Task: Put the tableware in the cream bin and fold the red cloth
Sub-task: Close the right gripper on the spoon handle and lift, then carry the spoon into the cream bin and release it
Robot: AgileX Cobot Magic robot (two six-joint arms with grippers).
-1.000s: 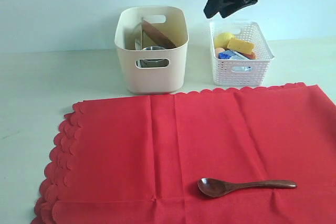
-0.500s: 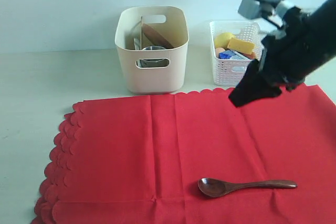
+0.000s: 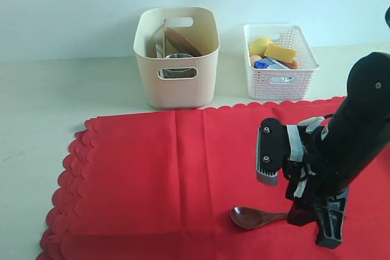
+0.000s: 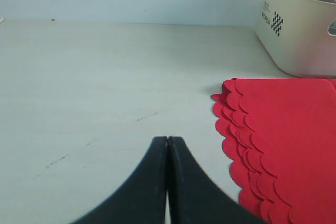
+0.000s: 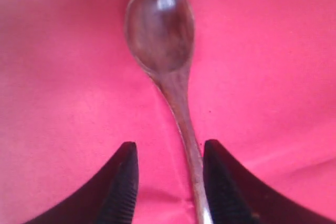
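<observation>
The red cloth lies spread flat on the table, its scalloped edge showing in the left wrist view. A dark wooden spoon rests on it near the front. My right gripper is down at the spoon's handle, open, with the handle lying between the fingers close to one pad and the spoon's bowl ahead of them. The cream bin stands behind the cloth and holds a brown plate on edge and a steel cup. My left gripper is shut over bare table beside the cloth's corner.
A white lattice basket with food items stands to the right of the cream bin. The right arm covers the front right part of the cloth. The cream bin's side shows in the left wrist view.
The right arm has swung down from above the white basket to the spoon on the cloth, and now hides most of the handle. The left gripper has stayed shut.
</observation>
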